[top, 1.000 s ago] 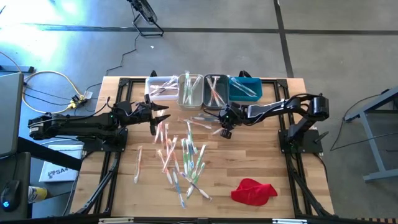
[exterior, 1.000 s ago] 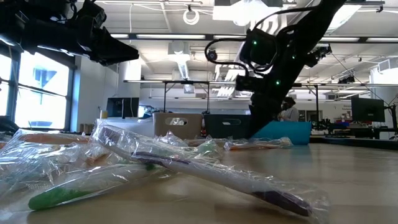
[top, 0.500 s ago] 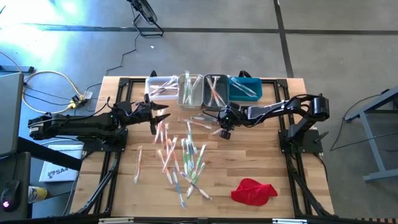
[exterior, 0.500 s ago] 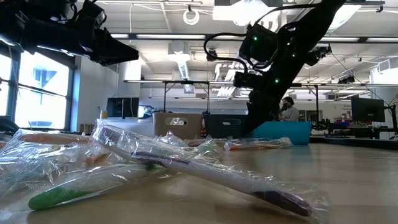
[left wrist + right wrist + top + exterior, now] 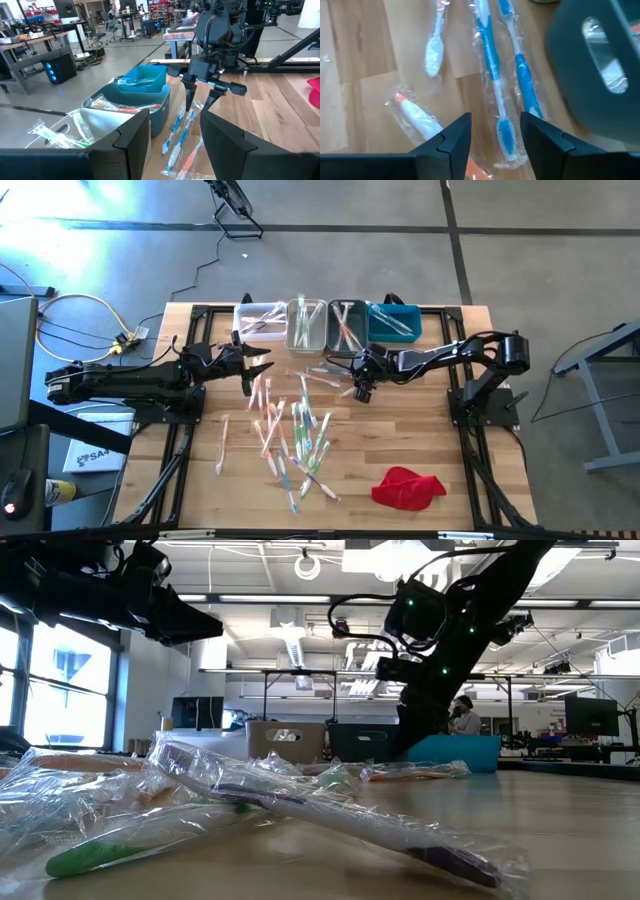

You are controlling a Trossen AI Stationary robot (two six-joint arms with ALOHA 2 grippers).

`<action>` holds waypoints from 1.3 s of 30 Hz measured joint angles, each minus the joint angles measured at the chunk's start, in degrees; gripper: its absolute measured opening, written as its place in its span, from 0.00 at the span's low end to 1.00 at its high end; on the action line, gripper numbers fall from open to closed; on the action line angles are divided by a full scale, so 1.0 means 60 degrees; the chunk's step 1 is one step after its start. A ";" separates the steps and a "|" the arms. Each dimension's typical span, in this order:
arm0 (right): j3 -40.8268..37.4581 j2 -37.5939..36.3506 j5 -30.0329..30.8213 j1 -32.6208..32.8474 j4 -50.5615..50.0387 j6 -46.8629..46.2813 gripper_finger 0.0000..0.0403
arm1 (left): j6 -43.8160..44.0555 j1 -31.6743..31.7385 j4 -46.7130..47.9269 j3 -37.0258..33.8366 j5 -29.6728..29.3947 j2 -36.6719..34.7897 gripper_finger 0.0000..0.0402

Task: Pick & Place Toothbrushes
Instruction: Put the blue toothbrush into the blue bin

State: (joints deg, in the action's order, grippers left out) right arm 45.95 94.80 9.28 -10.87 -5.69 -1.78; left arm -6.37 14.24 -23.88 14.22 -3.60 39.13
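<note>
While poised above two blue toothbrushes (image 5: 492, 65), right gripper (image 5: 362, 391) parted, empty; left gripper (image 5: 262, 366) parted, idle beside bins (image 5: 330, 323).

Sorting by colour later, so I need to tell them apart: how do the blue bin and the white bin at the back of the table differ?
The blue bin sits at the right end of the row, the white bin at the left end. The blue bin is opaque teal-blue; the white bin is pale. The right hand hangs nearer the blue bin, the left hand nearer the white bin. Both are rectangular and hold wrapped toothbrushes.
</note>
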 joint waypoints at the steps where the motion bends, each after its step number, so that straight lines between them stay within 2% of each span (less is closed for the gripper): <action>1: 0.0000 0.0006 -0.0073 0.0000 -0.0011 0.0000 0.41 | 0.0002 0.0000 0.0000 0.0000 -0.0003 0.0000 0.43; 12: 0.0000 0.0521 0.0297 -0.0037 0.0036 0.0004 0.33 | 0.0003 0.0000 -0.0004 0.0000 -0.0006 0.0000 0.43; 20: 0.0000 0.0521 -0.0338 -0.0212 -0.0001 -0.0197 0.32 | 0.0003 0.0000 -0.0004 0.0000 -0.0014 0.0000 0.43; 28: 0.0000 0.0521 -0.0291 -0.0278 -0.0011 -0.0246 0.31 | 0.0003 0.0000 -0.0004 0.0000 -0.0014 -0.0001 0.43; 39: 0.0000 0.0522 -0.0291 -0.0277 -0.0011 -0.0272 0.09 | 0.0004 0.0000 -0.0004 0.0000 -0.0014 0.0000 0.43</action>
State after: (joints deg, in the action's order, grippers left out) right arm 45.95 97.94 7.53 -12.53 -5.76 -3.42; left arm -6.34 14.24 -23.90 14.22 -3.68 39.13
